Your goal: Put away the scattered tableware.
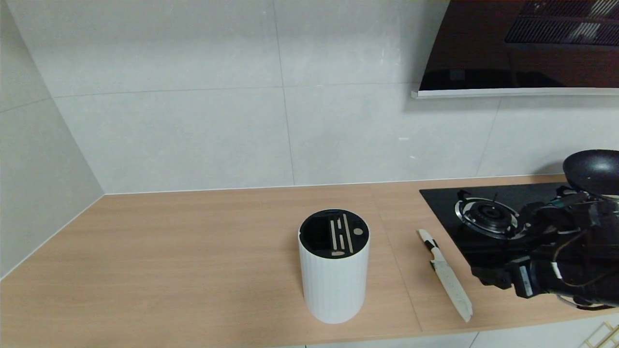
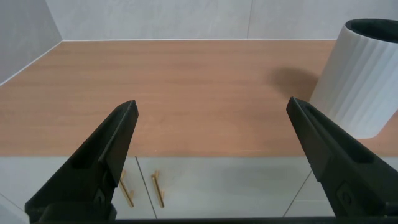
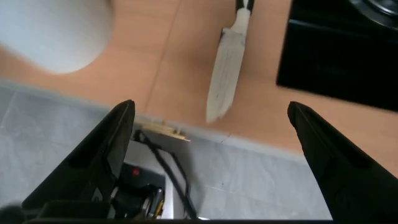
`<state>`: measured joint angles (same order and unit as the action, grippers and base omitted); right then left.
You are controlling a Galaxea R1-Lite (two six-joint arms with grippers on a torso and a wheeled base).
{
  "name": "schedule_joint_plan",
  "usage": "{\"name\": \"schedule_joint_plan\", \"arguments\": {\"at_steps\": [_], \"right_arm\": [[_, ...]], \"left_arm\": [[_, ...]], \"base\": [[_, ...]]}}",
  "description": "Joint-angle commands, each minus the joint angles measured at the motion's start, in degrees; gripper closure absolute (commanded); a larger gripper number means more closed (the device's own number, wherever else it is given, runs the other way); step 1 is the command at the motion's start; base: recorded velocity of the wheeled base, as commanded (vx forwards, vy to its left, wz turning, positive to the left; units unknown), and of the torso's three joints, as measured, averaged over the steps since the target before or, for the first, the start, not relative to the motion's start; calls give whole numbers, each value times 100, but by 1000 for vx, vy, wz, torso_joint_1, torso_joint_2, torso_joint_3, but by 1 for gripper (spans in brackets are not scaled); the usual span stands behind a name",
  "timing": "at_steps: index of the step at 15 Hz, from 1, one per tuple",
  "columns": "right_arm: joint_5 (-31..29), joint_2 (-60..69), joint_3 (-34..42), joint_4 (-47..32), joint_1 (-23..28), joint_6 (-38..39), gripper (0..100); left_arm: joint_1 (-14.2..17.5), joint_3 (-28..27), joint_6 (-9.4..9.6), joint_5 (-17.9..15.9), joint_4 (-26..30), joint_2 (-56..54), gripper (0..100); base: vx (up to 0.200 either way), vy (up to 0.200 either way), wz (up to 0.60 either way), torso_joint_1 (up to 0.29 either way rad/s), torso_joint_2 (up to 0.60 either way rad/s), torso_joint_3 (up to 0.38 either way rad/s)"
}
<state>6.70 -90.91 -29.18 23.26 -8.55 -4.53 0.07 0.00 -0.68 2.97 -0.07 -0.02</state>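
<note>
A white-bladed knife (image 1: pixel 445 275) with a black-and-white handle lies flat on the wooden counter, between a white cylindrical holder (image 1: pixel 333 267) with a black slotted top and the stove. My right gripper (image 3: pixel 209 111) hovers open above the counter's front edge, just beyond the tip of the knife (image 3: pixel 226 64), gripping nothing. The right arm (image 1: pixel 551 270) shows at the right of the head view. My left gripper (image 2: pixel 211 107) stands open in front of the counter edge, left of the holder (image 2: pixel 363 74), with nothing between its fingers.
A black gas stove (image 1: pixel 486 216) sits right of the knife, with a dark pan (image 1: pixel 594 169) behind the arm. A range hood (image 1: pixel 517 48) hangs at the upper right. Bare wooden counter (image 1: pixel 169 251) stretches left of the holder. Cabinet handles (image 2: pixel 158 190) lie below the counter edge.
</note>
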Motion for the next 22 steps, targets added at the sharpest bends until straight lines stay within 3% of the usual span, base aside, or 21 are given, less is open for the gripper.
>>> {"name": "schedule_joint_plan", "arguments": {"at_steps": [1, 5, 9, 22], "right_arm": [[-170, -1658, -571, 539, -7, -4, 0], [-187, -2819, -1160, 996, 20, 5, 0], [-583, -3865, -1669, 1743, -16, 5, 0], [-644, -4462, -2135, 1954, -24, 339, 0]], "left_arm": [[1, 0, -2, 1, -1, 2, 0], [1, 0, -2, 1, -1, 2, 0], [1, 0, -2, 1, -1, 2, 0], [1, 0, -2, 1, -1, 2, 0]], "base": [[0, 0, 0, 0, 0, 0], [0, 0, 0, 0, 0, 0], [0, 0, 0, 0, 0, 0], [0, 0, 0, 0, 0, 0]]}}
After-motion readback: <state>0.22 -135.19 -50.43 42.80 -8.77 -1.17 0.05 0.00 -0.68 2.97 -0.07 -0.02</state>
